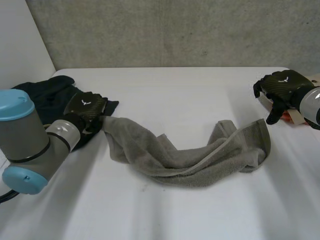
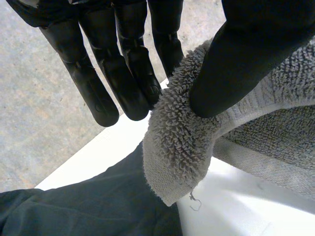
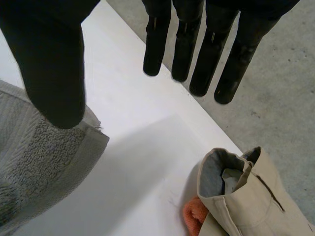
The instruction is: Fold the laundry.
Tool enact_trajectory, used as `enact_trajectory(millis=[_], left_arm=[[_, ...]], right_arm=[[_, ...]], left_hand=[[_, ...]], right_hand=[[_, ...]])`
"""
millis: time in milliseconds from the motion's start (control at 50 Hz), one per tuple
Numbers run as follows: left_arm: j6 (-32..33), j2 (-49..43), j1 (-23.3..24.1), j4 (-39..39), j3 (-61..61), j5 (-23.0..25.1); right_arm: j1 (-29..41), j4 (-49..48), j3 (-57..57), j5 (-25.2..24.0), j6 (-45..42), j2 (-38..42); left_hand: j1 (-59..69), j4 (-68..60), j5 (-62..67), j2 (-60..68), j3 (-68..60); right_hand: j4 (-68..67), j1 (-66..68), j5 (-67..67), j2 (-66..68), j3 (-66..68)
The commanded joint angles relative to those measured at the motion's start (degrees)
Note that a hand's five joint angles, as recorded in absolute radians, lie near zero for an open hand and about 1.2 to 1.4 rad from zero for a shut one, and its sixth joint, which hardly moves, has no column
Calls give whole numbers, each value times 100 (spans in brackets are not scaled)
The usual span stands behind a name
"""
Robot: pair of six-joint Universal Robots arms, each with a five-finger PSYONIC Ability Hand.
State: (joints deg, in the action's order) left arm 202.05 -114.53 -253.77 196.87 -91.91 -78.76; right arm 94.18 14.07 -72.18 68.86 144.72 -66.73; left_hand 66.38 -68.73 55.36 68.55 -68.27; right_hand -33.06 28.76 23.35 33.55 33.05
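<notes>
A grey towel (image 1: 190, 160) lies bunched in a long strip across the white table (image 1: 175, 95). My left hand (image 1: 86, 107) is at its left end. In the left wrist view the thumb (image 2: 236, 69) pinches the towel's corner (image 2: 182, 147) against the straight fingers (image 2: 123, 73). My right hand (image 1: 282, 86) hovers just past the towel's right corner, apart from it. Its fingers (image 3: 211, 59) are straight and spread from the thumb (image 3: 54, 64), with nothing between them. The towel's hemmed corner (image 3: 44, 157) lies below that thumb.
A dark garment (image 1: 45, 95) is heaped at the table's left edge, under and behind my left hand, and reaches the towel's corner (image 2: 98, 206). A beige garment (image 3: 251, 196) with an orange piece (image 3: 194, 216) lies at the right edge. The table's far edge meets concrete.
</notes>
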Motion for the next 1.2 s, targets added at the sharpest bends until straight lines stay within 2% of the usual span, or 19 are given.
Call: enact_trajectory(millis=[20,120,260,340,400,580,680,760,900,960,1040,1120,1140,1200], left_arm=[[-16,141,-6,1,-134,1],[-8,202,-15,-8,-213,-8],[1,299,-6,-61,-284,-8],[10,378,-6,-254,-293,-17],[19,519,-6,-570,-284,-34],[36,1423,-112,-1993,-284,-473],[45,2222,-366,-2950,-293,-544],[45,2723,-498,-3460,-284,-509],[54,3269,-499,-3849,-319,-509],[115,3235,-481,-3849,-433,-509],[335,2928,-411,-3770,-653,-509],[502,1875,-323,-3551,-443,-553],[511,1429,-262,-3359,-155,-588],[511,758,-156,-3085,435,-675]], right_arm=[[56,385,502,30,30,608],[65,833,1038,101,30,1327],[65,1036,1487,197,38,1909],[126,1054,1672,241,65,2024],[188,1063,1707,233,126,1857],[57,1071,724,118,-373,-58],[-417,1220,4,232,-1628,-1164],[-611,1589,-436,259,-2316,-2053],[-875,1941,-998,268,-2563,-2914],[-902,1924,-1280,250,-2589,-3083],[-884,1863,-1764,224,-2721,-2926],[-630,1714,-1704,311,-2818,-1846],[-420,1591,-1459,425,-2766,-1383],[-138,1319,-958,697,-2599,-817]], left_hand=[[1362,-1127,1464,1145,-1173],[1362,-1127,1464,1145,-1173],[1362,-1127,1464,1145,-1173],[1362,-1127,1464,1145,-1173],[1362,-1127,1464,1145,-1173],[1362,-1127,1464,1145,-1173],[1362,-1127,1464,1145,-1173],[1362,-1127,1464,1145,-1173],[1362,-1127,1464,1145,-1173],[1362,-1127,1464,1145,-1173],[1362,-1127,1464,1145,-1173],[1362,-1127,1464,1145,-1173],[1362,-1127,1464,1145,-1173],[1362,-1127,1464,1145,-1173]], right_hand=[[211,219,-240,-260,-210],[312,118,-341,-361,-311],[11,419,-41,-61,-10],[-4684,5114,4655,4635,4685],[-4694,5124,4665,4645,4695],[-4694,5124,4665,4645,4695],[-4694,5124,4665,4645,4695],[-4694,5124,4665,4645,4695],[-4694,5124,4665,4645,4695],[-4694,5124,4665,4645,4695],[-4694,5124,4665,4645,4695],[-4694,5124,4665,4645,4695],[-4694,5124,4665,4645,4695],[-4694,5124,4665,4645,4695]])
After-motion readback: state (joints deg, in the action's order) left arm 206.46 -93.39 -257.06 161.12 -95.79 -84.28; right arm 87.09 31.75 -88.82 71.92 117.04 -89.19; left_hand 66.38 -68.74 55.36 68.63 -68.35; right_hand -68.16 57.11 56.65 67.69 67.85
